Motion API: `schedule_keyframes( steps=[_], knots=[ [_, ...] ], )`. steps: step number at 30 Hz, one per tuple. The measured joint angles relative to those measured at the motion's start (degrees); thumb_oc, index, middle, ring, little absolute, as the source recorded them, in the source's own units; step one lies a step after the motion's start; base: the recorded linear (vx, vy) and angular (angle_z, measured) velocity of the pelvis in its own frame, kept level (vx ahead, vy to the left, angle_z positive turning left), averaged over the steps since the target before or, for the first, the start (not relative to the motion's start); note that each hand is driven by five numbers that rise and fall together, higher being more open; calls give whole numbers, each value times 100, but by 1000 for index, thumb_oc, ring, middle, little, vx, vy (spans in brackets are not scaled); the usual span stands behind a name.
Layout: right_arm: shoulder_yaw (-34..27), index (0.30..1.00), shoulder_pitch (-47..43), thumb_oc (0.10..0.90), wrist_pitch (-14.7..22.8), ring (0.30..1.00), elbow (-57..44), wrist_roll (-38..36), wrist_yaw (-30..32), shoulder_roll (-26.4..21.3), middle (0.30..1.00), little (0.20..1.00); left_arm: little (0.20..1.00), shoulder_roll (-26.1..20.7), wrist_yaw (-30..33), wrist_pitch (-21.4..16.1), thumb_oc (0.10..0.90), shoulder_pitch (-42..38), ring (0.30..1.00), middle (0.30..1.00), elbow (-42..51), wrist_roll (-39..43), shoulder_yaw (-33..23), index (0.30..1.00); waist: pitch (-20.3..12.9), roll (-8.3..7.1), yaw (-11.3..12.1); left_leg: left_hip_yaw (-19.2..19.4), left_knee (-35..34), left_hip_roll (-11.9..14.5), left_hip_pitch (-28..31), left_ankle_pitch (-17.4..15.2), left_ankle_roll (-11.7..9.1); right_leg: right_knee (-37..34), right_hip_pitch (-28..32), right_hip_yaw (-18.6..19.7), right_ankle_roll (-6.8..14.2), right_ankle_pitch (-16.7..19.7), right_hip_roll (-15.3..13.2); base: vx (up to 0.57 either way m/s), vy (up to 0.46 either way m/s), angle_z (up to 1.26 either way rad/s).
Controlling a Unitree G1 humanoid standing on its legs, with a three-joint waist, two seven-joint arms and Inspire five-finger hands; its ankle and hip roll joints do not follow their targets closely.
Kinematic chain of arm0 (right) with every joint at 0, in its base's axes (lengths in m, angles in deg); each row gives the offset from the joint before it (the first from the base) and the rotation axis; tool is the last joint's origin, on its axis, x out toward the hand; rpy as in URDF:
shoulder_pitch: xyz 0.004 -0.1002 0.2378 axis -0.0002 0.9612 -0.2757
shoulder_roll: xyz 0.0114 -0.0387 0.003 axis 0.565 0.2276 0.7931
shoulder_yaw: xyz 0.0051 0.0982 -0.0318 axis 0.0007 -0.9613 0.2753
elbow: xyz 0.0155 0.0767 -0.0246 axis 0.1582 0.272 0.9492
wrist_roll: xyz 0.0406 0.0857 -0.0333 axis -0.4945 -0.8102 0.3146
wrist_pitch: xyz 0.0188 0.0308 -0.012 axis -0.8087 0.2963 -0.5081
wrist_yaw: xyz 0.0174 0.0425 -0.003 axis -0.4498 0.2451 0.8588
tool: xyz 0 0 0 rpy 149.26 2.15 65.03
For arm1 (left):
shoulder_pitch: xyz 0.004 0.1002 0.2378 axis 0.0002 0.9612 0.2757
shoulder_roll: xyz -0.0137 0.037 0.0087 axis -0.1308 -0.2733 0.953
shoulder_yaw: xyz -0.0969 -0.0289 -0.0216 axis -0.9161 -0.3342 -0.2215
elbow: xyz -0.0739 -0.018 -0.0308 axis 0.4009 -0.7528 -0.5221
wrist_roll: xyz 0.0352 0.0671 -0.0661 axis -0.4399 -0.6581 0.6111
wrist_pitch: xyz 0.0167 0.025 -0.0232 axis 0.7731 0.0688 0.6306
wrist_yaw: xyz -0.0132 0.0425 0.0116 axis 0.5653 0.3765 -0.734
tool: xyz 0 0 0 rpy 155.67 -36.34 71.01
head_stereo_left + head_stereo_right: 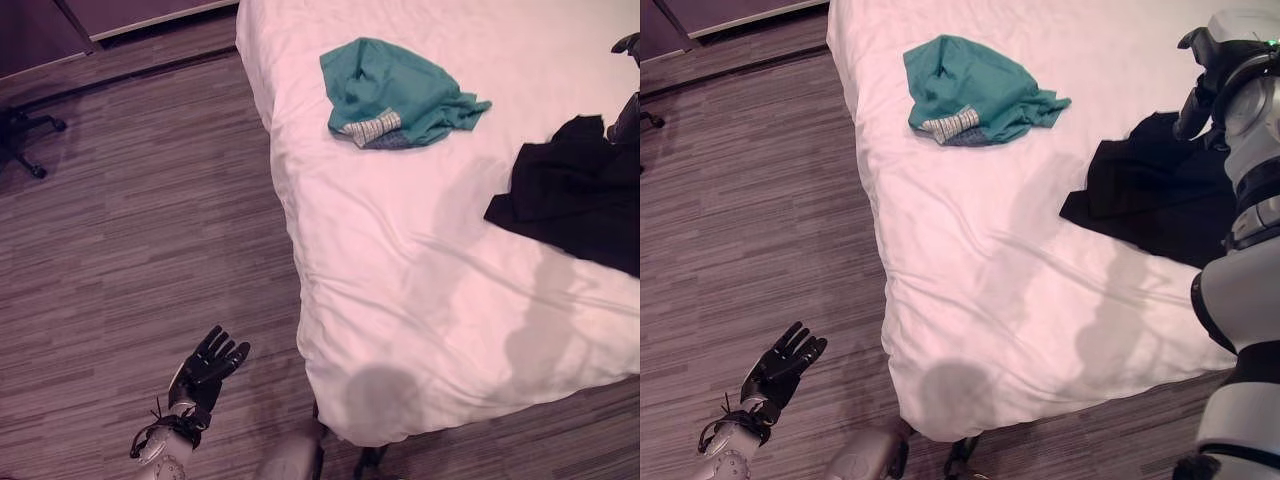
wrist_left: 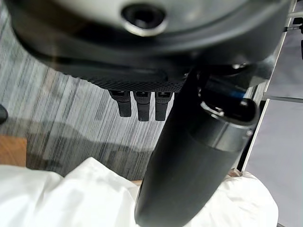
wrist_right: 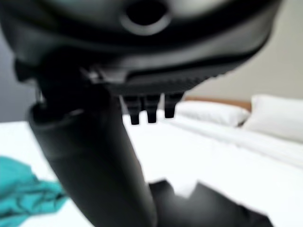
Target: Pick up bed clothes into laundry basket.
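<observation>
a bedroom: white-sheeted bed (image 1: 420, 260) filling the frame's right, pillows (image 3: 246, 116), wood-look floor (image 1: 130, 250) at left.

Bedroom with striped grey-brown floor and a white bed

The floor (image 1: 130, 250) fills the left half of the frame; a white-sheeted bed (image 1: 420, 290) takes the right, its corner at lower centre. A black chair base (image 1: 22, 140) sits at the left edge, a pale skirting board (image 1: 150, 20) along the top left.
</observation>
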Motion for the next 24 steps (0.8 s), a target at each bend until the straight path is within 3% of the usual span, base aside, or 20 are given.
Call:
schedule_keyframes(
  steps=[6,9,10,13,18,19,20,21,24],
  knots=[
    [-595,900,284,800,-211,900,534,-50,18,-90,900,900,900,9,15,12,800,19,900,900,100,-10,157,900,143,269,62,4,75,10,-410,44,0,108,-424,5,4,-5,-8,-68,-2,0],
    [-1472,900,617,800,-335,900,523,-404,80,-180,900,900,900,33,46,13,800,88,900,900,348,-36,165,900,240,374,71,2,81,12,-539,69,32,165,-581,4,9,-8,-10,-52,14,-1],
    [-1844,900,860,800,-402,900,513,-756,110,-203,900,900,900,80,64,14,800,98,900,900,497,-48,171,900,388,480,59,10,81,14,-574,86,38,230,-650,13,10,-10,-19,-78,1,-8],
    [-2375,900,1468,800,-174,900,242,-1125,433,-348,900,900,900,113,61,9,800,155,900,900,722,-43,169,900,480,464,13,-1,158,27,-765,104,52,385,-871,9,19,-32,-26,-44,-34,-1],
    [-3044,900,1787,800,-53,900,206,-1365,413,-416,900,900,900,134,51,64,800,47,900,900,714,3,254,900,626,219,-41,-63,234,35,-900,103,51,497,-1009,-2,6,-82,-33,-9,-26,3],
    [-3145,632,1945,621,-42,632,129,-1392,428,-481,632,632,900,148,54,101,800,15,900,900,705,5,281,900,632,208,-48,-61,241,43,-961,103,51,520,-1075,1,7,-82,-26,5,-6,6],
    [-3208,434,1987,489,-24,434,64,-1402,432,-522,434,434,900,158,54,104,800,0,900,900,697,6,290,900,634,206,-32,-65,242,42,-975,103,51,538,-1093,-2,5,-81,-28,0,0,0],
    [-3238,300,2025,400,-18,300,66,-1403,432,-529,300,300,900,164,56,111,800,-5,900,900,683,8,293,900,642,193,-30,-65,244,42,-976,104,52,575,-1117,1,6,-82,-34,0,0,0],
    [-3272,300,2135,400,-12,300,80,-1402,432,-615,300,300,900,163,58,113,800,-11,900,900,673,16,292,900,648,182,-41,-53,258,20,-946,117,71,741,-1164,27,42,-115,-91,6,5,-5]
  ],
)
